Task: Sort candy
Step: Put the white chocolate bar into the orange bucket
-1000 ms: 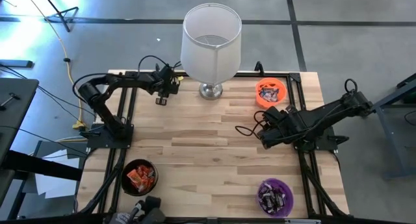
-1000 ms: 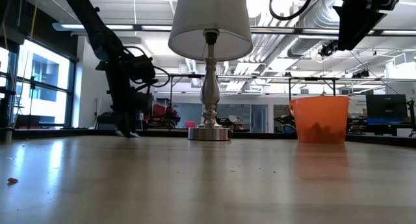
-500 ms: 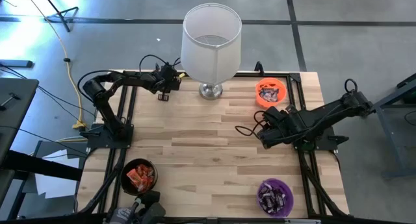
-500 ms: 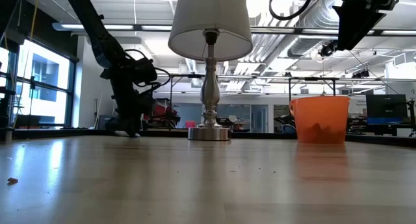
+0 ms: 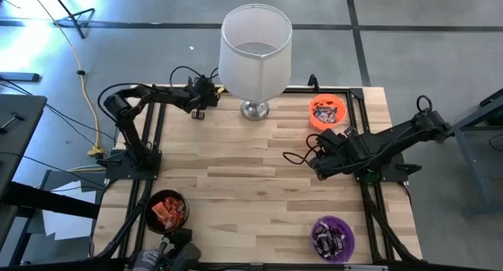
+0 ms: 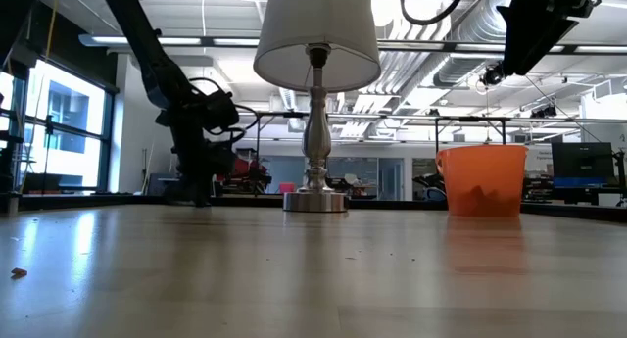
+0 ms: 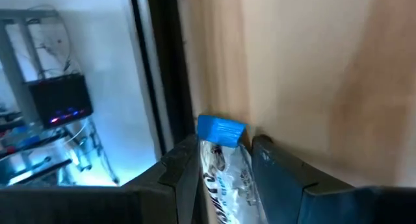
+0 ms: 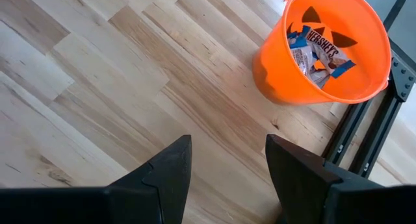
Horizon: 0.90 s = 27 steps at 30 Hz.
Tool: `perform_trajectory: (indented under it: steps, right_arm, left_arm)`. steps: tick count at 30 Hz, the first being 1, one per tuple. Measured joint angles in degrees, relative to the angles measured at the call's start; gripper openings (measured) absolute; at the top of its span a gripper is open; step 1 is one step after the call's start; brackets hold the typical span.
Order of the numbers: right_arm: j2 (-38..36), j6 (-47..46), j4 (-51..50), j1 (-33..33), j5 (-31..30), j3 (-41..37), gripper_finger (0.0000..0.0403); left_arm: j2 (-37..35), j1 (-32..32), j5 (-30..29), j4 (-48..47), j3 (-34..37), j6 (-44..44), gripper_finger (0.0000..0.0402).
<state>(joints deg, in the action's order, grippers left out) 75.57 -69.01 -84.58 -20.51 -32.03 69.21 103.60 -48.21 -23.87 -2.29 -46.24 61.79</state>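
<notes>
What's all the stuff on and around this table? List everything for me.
Table: one, pale wood, black frame.
Lamp: one, white shade, silver base, far edge, middle.
Orange bowl: one, far right, holds blue-white candy.
Black bowl: one, near left, holds orange-red candy.
Purple bowl: one, near right, holds dark candy.
Loose candy: one, silvery with a blue end, on the table between the left hand's open fingers.
Left hand: at the far edge, left of the lamp, part open around the candy.
Right hand: open, empty, above the table near the orange bowl.

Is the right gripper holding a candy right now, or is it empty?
Empty and open. The right gripper hangs above bare table beside the orange bowl, with nothing between its spread fingers.
</notes>
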Motion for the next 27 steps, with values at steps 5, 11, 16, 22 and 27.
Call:
perform_trajectory:
  steps: [5, 11, 16, 22, 27]
  right_arm:
    - [0.0, 0.0, 0.0, 0.0, 0.01, 0.0, 0.0192]
    - [0.0, 0.0, 0.0, 0.0, -0.44, 0.02, 0.0192]
    - [0.0, 0.0, 0.0, 0.0, -0.44, 0.02, 0.0192]
    - [0.0, 0.0, 0.0, 0.0, -0.42, 0.02, 0.0192]
    - [0.0, 0.01, 0.0, 0.0, -0.42, 0.02, 0.0192]
  left_arm:
    - [0.61, -0.11, -1.21, 0.88, 0.02, 0.25, 0.0128]
    - [0.67, -0.15, -1.34, 0.45, -0.07, 0.23, 0.0048]
    - [0.67, -0.22, -1.59, 0.1, -0.39, -0.31, 0.0011]
    - [0.55, 0.45, -4.14, 0.12, -0.39, -0.69, 0.0002]
    - [-0.69, 2.32, -7.97, -3.37, -0.25, -2.61, 0.0]
